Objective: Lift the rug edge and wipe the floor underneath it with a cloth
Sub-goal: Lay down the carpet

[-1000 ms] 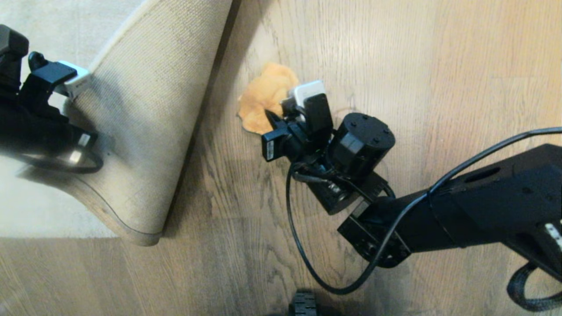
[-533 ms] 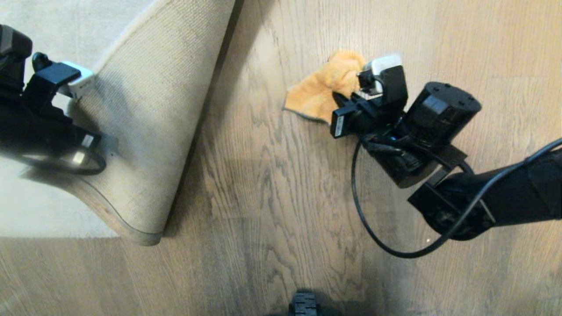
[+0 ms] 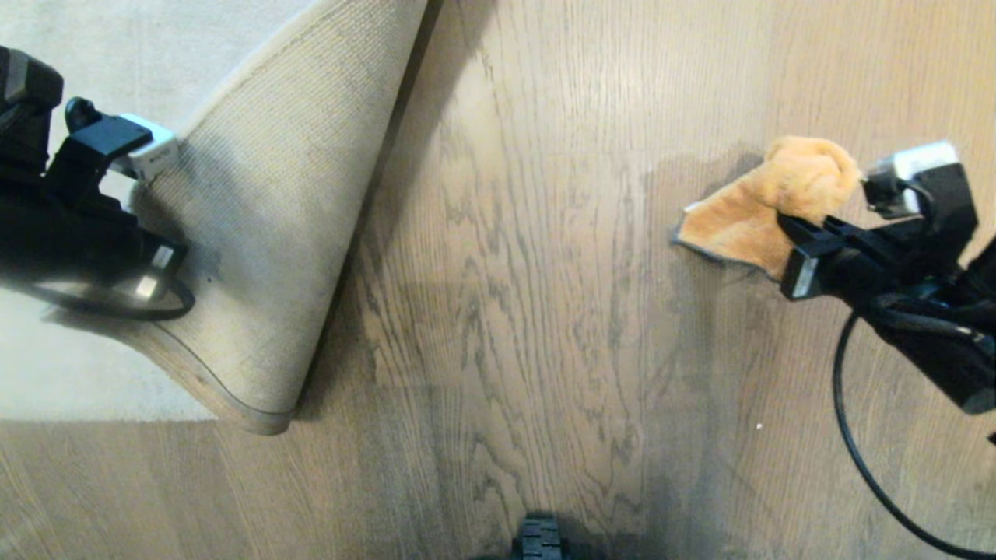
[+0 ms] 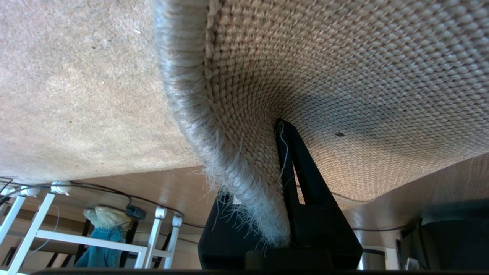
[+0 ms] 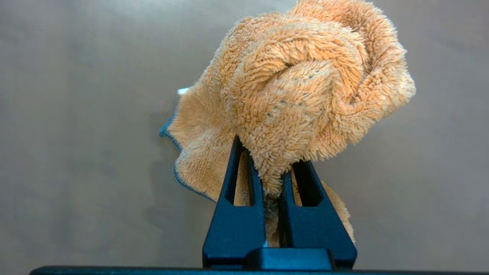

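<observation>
Your left tool [image 3: 159, 155] is pinched on the rug edge [image 3: 233, 101], holding the corner folded up and back so the tan woven backing [image 3: 288, 218] faces the head camera. In the left wrist view the bound border [image 4: 214, 152] runs right down between the tool's fingers [image 4: 301, 179], so that grip looks sound. The lift is done.

Your right tool [image 5: 273, 183] is pressed together on the cloth [image 3: 766, 206], which bunches into a plush knot above the fingers [image 5: 237, 198] in the right wrist view. In the head view the cloth sits far to the right, well apart from the raised rug, with a loose flap [image 3: 716, 225] spread towards the floor [image 3: 545, 311]. You cannot tell from these views whether that flap touches the planks or hangs just above them.

The bare planks between rug and cloth show a faint darker band [image 3: 685, 257] beside the cloth, perhaps damp from wiping, perhaps only shadow. The strip right against the fold, in the rug's shadow [image 3: 373, 233], is the part the task most concerns, and nothing here shows whether it has been wiped.

You would judge the job as midway or later: rug up, cloth in hand. Left to do are any remaining wiping close to the fold and then lowering the rug flat.
</observation>
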{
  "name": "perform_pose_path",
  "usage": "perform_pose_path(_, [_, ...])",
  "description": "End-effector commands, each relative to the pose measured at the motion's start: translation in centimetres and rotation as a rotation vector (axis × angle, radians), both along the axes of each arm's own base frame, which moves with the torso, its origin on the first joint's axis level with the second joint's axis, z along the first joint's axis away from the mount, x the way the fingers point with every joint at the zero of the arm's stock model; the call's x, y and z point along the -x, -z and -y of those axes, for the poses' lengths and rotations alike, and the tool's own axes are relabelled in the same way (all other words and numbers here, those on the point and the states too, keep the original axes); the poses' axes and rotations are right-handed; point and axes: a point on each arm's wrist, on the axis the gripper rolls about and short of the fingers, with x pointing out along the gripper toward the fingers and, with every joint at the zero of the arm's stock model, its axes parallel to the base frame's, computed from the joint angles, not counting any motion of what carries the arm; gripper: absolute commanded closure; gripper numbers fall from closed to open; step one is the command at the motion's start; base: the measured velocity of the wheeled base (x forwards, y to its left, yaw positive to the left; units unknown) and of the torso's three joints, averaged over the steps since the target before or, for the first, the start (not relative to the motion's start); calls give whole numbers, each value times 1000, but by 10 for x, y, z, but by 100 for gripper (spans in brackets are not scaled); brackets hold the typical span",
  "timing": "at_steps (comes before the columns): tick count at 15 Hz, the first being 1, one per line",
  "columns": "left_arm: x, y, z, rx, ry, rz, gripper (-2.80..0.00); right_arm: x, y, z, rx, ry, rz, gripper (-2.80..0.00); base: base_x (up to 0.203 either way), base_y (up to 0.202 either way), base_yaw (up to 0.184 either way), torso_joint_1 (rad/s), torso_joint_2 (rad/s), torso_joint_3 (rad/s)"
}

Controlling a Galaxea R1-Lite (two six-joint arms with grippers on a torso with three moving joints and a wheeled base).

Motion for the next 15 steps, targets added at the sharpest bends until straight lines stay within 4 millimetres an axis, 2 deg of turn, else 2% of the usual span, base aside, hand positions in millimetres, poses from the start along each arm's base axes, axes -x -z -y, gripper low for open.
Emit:
perform_pose_path(1, [0, 0, 1, -3, 3, -3, 0, 38, 0, 40, -6, 136, 32, 0, 0, 0, 0, 0, 0, 0])
perform_pose_path(3, [0, 0, 3, -3, 12, -3, 0, 66, 13, 67, 1, 268, 9, 0, 0, 0, 0, 0, 0, 0])
perform_pose_path(5, [0, 0, 4, -3, 15, -3, 0, 100, 34, 81, 6, 361, -26, 0, 0, 0, 0, 0, 0, 0])
perform_pose_path(7, [1, 0, 4, -4, 13, -2, 0, 130, 53, 83, 9, 397, -47, 0, 0, 0, 0, 0, 0, 0])
perform_pose_path(11, [1, 3, 5, -16, -2, -11, 0, 176, 73, 80, 14, 432, -121, 0, 0, 0, 0, 0, 0, 0])
perform_pose_path(15, [1, 3, 5, -14, -4, -11, 0, 226, 104, 73, 19, 329, -141, 0, 0, 0, 0, 0, 0, 0])
